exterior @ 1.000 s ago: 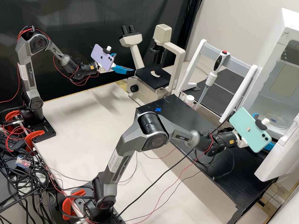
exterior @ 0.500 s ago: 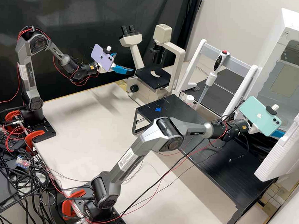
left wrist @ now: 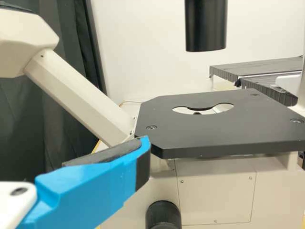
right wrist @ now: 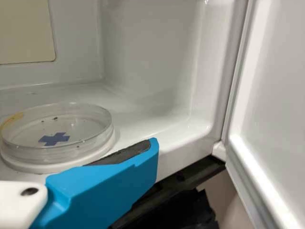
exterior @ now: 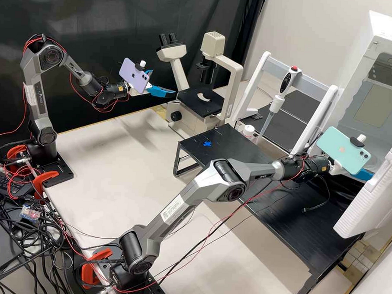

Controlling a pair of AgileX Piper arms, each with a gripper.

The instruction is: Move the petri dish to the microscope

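Note:
In the high view my left gripper [exterior: 163,82] is held open beside the microscope [exterior: 202,99]. The left wrist view has one finger of the left gripper [left wrist: 143,152] near the corner of the black microscope stage [left wrist: 224,131], which has a round opening. My right gripper [exterior: 364,174], partly behind a green phone, is at the white chamber's opening in the high view. Inside the chamber, the clear petri dish [right wrist: 71,121] sits flat on a white round base, a blue cross seen through it. One finger of the open right gripper [right wrist: 150,150] is beside the dish.
The chamber's open door [right wrist: 271,109] stands close to the right gripper. A black raised shelf [exterior: 230,150] lies beneath the right arm. Behind it, a pipette [exterior: 277,100] hangs on a white stand [exterior: 255,82], with a white-capped bottle [exterior: 248,130] nearby.
The right arm has stretched out farther to the right and its gripper has come lower at the chamber, its phone now covering where the dish showed. The left arm has kept still.

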